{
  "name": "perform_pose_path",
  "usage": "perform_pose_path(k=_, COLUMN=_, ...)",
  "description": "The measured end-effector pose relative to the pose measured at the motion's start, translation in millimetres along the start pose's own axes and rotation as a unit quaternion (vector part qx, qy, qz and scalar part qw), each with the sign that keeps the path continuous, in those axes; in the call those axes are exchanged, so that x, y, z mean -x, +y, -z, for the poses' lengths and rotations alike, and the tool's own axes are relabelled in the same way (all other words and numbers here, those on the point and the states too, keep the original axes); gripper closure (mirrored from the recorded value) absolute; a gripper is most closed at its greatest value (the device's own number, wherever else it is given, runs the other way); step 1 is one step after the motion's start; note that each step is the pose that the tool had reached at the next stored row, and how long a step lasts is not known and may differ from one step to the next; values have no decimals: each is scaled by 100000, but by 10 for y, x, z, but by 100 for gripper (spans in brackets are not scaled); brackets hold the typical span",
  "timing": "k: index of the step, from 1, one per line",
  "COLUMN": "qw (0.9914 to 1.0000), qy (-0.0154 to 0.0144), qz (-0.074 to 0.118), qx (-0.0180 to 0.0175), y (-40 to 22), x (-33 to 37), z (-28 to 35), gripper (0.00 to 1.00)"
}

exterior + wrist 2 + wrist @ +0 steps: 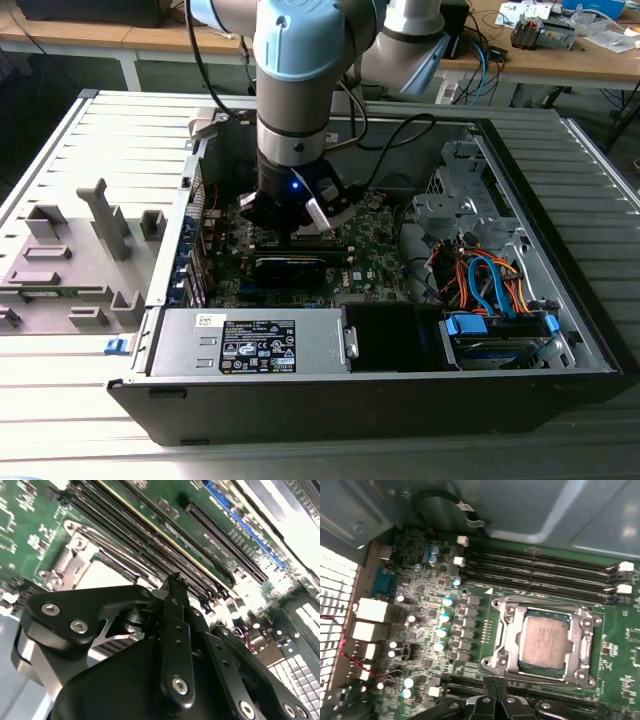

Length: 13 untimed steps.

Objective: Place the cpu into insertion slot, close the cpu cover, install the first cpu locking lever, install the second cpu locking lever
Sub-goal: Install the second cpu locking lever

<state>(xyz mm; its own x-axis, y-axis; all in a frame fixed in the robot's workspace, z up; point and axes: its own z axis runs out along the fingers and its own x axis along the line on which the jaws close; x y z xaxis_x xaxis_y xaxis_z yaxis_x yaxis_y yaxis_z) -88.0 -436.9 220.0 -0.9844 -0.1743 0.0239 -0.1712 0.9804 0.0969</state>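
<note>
In the first wrist view the cpu (545, 640) lies flat in the insertion slot (492, 662) on the green board. The cpu cover (510, 625) is down over it, and the chip's pale top shows through the cover's window. Thin wire levers run along two opposite sides of the frame; whether they are latched I cannot tell. My gripper (496, 692) is shut with nothing in it, its tips just off the socket's edge. In the second wrist view the gripper (176, 580) hangs beside the pale cpu (100, 575). The exterior view has the gripper (300, 228) low inside the open computer case.
Long black memory slots (545, 575) run next to the socket, with a row of small capacitors (442, 630) on its other side. The case holds a power supply (250, 345) and a drive cage with blue and orange cables (490, 290). A grey fixture (80, 260) stands at the exterior view's left.
</note>
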Motion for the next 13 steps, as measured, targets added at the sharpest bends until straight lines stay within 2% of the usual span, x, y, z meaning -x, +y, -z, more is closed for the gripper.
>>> perform_pose_path(k=2, qw=100000, qy=117, qz=-251, qx=-10, y=12, x=58, z=-3, gripper=89)
perform_pose_path(k=4, qw=99999, qy=186, qz=-295, qx=-150, y=52, x=96, z=-8, gripper=89)
perform_pose_path(k=12, qw=99995, qy=678, qz=-349, qx=-667, y=309, x=285, z=-41, gripper=89)
perform_pose_path(k=13, qw=99992, qy=747, qz=-364, qx=-955, y=348, x=327, z=-46, gripper=89)
